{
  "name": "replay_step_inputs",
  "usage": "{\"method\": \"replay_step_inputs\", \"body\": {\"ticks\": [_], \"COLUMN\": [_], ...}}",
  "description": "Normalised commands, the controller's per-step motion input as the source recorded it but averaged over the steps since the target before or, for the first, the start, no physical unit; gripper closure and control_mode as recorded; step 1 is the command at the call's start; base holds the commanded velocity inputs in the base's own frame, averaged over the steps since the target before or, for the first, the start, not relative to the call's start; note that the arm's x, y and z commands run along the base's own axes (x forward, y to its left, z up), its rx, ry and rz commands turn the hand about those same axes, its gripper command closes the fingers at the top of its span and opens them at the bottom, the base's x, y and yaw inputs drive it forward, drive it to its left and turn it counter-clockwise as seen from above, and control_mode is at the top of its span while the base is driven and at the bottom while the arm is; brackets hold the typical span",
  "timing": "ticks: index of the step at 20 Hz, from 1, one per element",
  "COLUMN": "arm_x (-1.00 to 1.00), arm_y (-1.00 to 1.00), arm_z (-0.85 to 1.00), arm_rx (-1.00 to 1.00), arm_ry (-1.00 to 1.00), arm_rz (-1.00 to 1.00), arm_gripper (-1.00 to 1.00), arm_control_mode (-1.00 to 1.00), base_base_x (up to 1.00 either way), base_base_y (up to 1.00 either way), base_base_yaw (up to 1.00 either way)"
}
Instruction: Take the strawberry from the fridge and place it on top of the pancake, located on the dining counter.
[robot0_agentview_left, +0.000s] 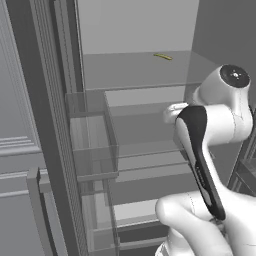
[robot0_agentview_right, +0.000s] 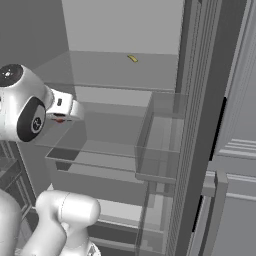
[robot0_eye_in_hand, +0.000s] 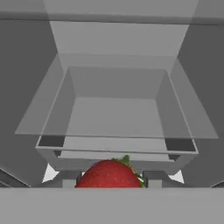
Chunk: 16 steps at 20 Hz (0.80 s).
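gripper: reaches into the open fridge at a middle glass shelf; fingertips hidden, so i cannot tell if it pinches.
strawberry: right at the hand, low in the hand view.
handling: likely light, soft, bruisable; hold gently across its widest part.
axis: green leaves point up and right; length unclear.
beyond: small yellow item on upper shelf.

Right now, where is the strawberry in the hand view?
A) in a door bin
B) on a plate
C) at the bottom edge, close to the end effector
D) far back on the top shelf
C: the strawberry fills the bottom centre of the hand view, in front of the fridge shelves.
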Motion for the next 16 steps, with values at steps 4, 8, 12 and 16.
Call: {"method": "replay_step_inputs", "body": {"ticks": [4, 8, 12, 16], "arm_x": [-0.78, -0.10, 0.00, 0.00], "arm_y": [-0.09, -0.18, 0.00, 0.00], "arm_z": [-0.63, -0.26, -0.28, 0.00], "arm_rx": [0.02, 0.08, 0.01, 0.00], "arm_ry": [0.32, 0.04, 0.03, 0.00], "arm_rz": [-0.02, -0.12, -0.09, 0.00], "arm_gripper": [1.00, 1.00, 1.00, 1.00], "arm_control_mode": [-1.00, -1.00, -1.00, -1.00], "base_base_x": [0.00, 0.00, 0.00, 0.00], "base_base_y": [0.00, 0.00, 0.00, 0.00], "base_base_yaw": [0.00, 0.00, 0.00, 0.00]}}
